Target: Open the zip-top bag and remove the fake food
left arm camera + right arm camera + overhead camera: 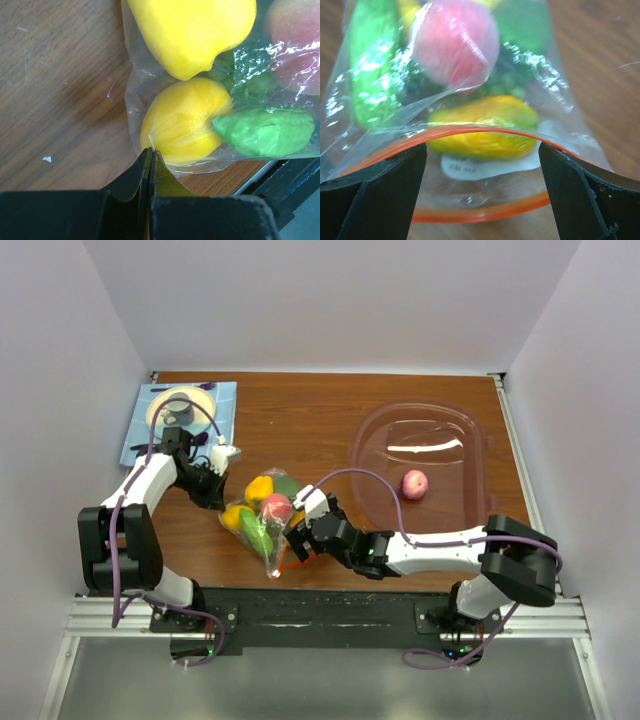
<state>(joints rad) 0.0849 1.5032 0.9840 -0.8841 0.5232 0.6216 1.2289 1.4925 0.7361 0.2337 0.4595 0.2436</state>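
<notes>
Our open right claw [300,536] sits at the zip-top bag's [262,525] 5 o'clock end; our closed left claw [150,153] at 10 o'clock.

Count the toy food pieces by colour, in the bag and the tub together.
Yellow pieces: 2
Orange-yellow piece: 1
Green pieces: 3
Pink pieces: 2, one in the bag, one in the tub
Total: 8 visible; the bag may hide more.
</notes>
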